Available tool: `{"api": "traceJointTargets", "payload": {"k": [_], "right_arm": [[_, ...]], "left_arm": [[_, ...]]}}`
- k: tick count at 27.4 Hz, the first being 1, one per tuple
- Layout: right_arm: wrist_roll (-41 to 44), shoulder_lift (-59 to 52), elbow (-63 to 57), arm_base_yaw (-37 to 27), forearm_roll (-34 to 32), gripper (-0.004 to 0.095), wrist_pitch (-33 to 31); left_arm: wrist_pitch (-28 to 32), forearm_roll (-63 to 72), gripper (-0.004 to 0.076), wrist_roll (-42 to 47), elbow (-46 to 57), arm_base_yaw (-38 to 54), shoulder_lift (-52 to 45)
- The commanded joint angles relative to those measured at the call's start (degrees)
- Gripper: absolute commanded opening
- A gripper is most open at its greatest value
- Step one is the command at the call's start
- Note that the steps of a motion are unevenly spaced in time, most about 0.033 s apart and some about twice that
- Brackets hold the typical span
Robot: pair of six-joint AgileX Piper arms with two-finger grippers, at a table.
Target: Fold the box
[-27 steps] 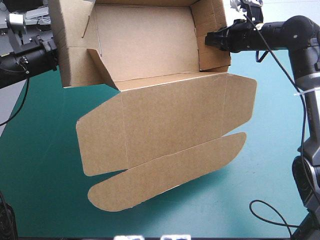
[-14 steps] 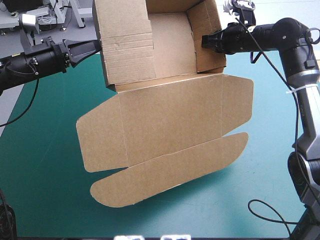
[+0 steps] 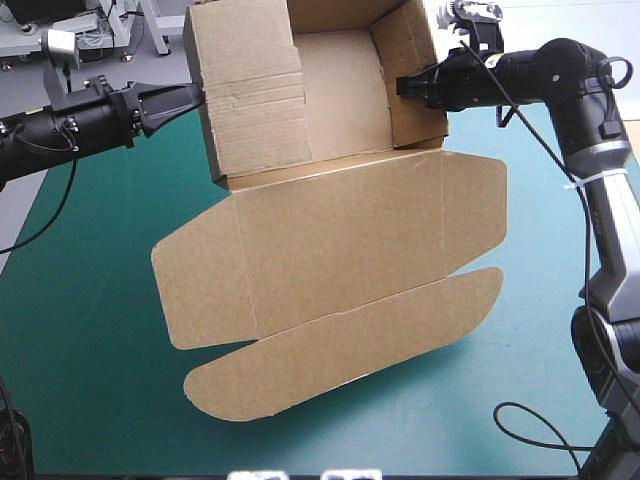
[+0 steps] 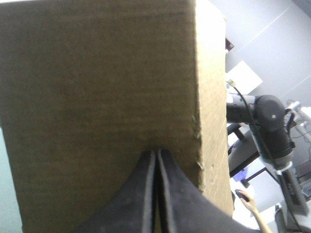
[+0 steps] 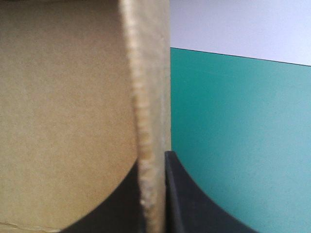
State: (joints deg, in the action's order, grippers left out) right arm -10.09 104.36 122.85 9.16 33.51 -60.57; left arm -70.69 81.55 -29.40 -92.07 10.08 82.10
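Above the far half of the teal-green table cover (image 3: 90, 300): one brown cardboard box (image 3: 340, 230), tray walls raised, lid panel spread toward the near edge. Item, right gripper (image 3: 405, 85): black fingers clamped on the right wall. Item, left gripper (image 3: 195, 93): fingers closed together, tips against the left wall.

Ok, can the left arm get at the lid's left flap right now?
Probably yes: the flap lies in the open, nothing over it. But the left gripper, shut, is against the box's raised wall and must leave it.
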Motion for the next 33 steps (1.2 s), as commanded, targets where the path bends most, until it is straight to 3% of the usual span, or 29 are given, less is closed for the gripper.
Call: {"api": "traceJointTargets", "payload": {"k": [1, 11, 20, 33], "right_arm": [[0.85, -3.07, 1.67, 0.81, 2.58, -0.0012, 4.69], [1.31, -3.07, 1.67, 1.03, 0.92, -0.0012, 5.42], [2.61, -1.35, 1.67, 1.03, 1.56, -0.0011, 5.2], [2.79, -1.24, 1.67, 1.03, -0.39, -0.0011, 5.31]], "left_arm": [[-3.16, 0.63, 0.0032, -0.47, -1.53, -0.3, -2.07], [-3.16, 0.17, 0.037, -0.55, -1.53, -0.39, -2.07], [-2.58, -5.97, 0.0386, -0.55, -1.53, -5.31, -2.07], [-0.38, -8.53, 0.0386, -0.55, -1.53, -5.5, -1.88]]}}
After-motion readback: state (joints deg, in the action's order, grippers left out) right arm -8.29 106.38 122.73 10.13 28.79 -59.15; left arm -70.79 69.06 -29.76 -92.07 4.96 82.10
